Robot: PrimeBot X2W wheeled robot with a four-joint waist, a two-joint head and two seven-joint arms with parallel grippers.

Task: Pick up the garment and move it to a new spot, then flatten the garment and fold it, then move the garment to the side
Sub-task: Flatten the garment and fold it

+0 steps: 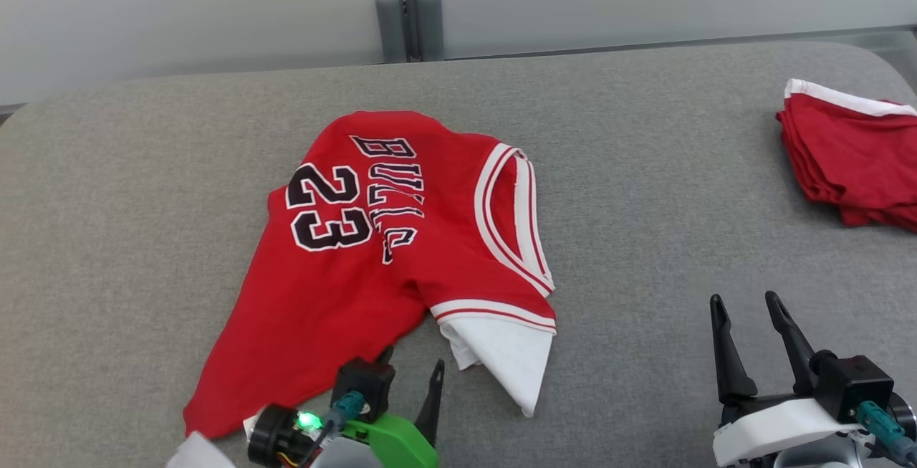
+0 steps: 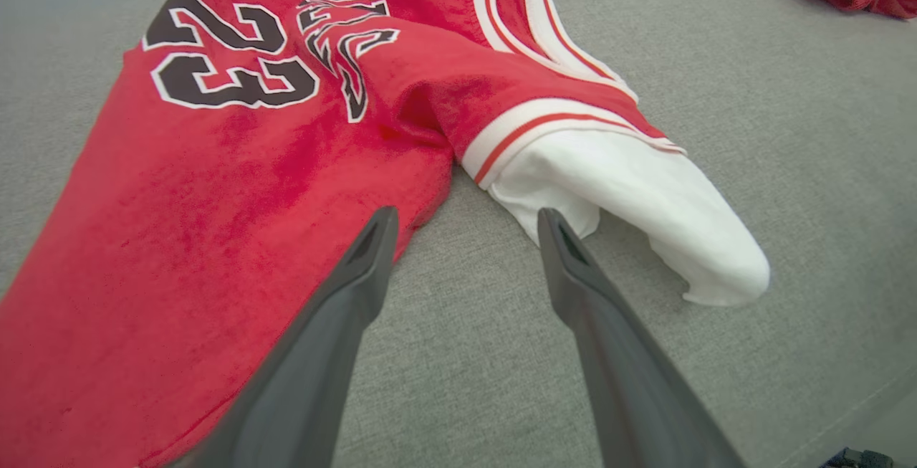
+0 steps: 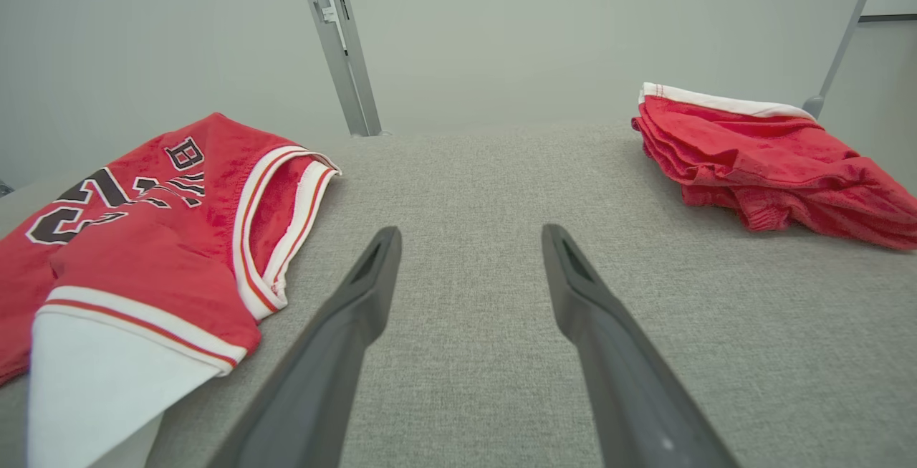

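Lying rumpled mid-way across the tabletop (image 1: 645, 167), the jersey (image 1: 372, 253) still needs flattening. The left gripper (image 1: 413, 371), by the jersey's near edge, and the right gripper (image 1: 745, 310) stand spread and empty, likely readying fresh holds.

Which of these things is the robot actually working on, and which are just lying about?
In the job:
- red number 23 jersey, lying crumpled
- left gripper, open at the jersey's near edge
- right gripper, open over the bare grey table

Just lying about:
- folded red garments at the table's far right
- grey post behind the table
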